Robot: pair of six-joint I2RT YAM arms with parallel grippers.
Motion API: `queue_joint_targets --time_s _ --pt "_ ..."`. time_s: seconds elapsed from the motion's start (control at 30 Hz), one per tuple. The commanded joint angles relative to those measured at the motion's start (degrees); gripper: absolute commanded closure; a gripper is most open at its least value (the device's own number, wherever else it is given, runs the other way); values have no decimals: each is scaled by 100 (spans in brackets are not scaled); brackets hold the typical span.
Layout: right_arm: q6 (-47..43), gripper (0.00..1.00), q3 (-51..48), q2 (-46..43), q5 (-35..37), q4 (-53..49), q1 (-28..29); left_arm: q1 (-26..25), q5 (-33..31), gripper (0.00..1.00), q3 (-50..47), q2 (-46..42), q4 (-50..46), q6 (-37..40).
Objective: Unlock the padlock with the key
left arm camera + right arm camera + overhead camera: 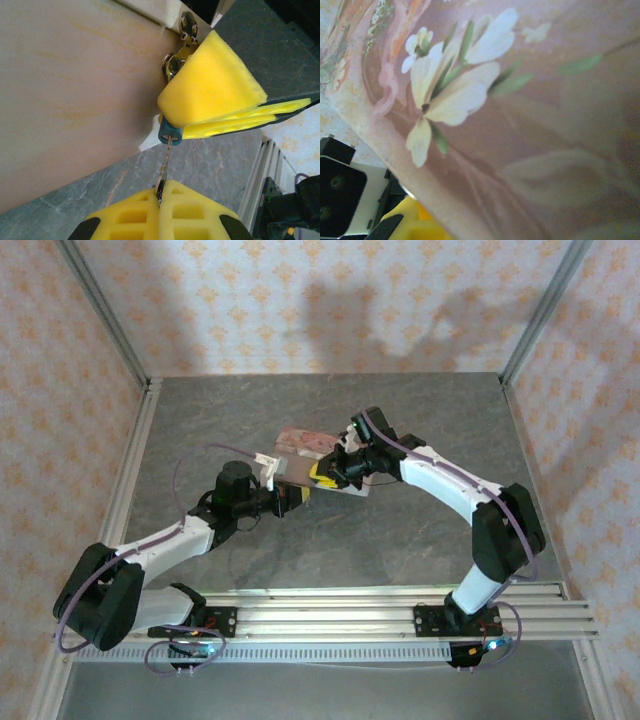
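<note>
Facing keyhole-first along the thin silver key (165,162) clenched in the left end effector (160,194), the tiny dark teal padlock (167,133) is gripped by the right end effector (176,121) beside the pink flowered tin box (530,100).

This is a robotics lab test cell, not a lived-in room. In the top view a grey stone-patterned table (300,560) is boxed in by flat wall panels (300,300) papered in a peach ornamental print. Bare aluminium posts (105,315) join the panels at the upper left and upper right of the frame. Along the bottom of the frame, slotted aluminium rails (330,605) carry the bolted bases of two white-and-black robot arms, the left arm (150,550) and the right arm (450,485). Loose purple cables (150,658) and small lit indicator lights (192,648) sit beside the bases.
</note>
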Motion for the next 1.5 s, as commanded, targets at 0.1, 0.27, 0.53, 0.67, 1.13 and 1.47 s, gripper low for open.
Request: queue_joint_targets --time_s 0.1,0.27,0.53,0.67,1.13,1.47 --pt "-306 100 127 -142 -309 -160 128 67 61 100 306 -198 -114 459" --pt "-397 100 178 -114 -338 -260 120 181 294 100 270 -177 48 319" --pt "-503 100 218 -103 -364 -360 78 379 841 100 449 -54 -73 266" --pt "-476 100 256 -72 -381 -330 76 372 953 100 503 55 11 143" --pt "128 100 2 -158 -268 351 76 134 341 100 86 1 542 -299" --pt "541 100 -233 -222 -223 854 99 -163 -363 100 -258 -141 1150 -633"
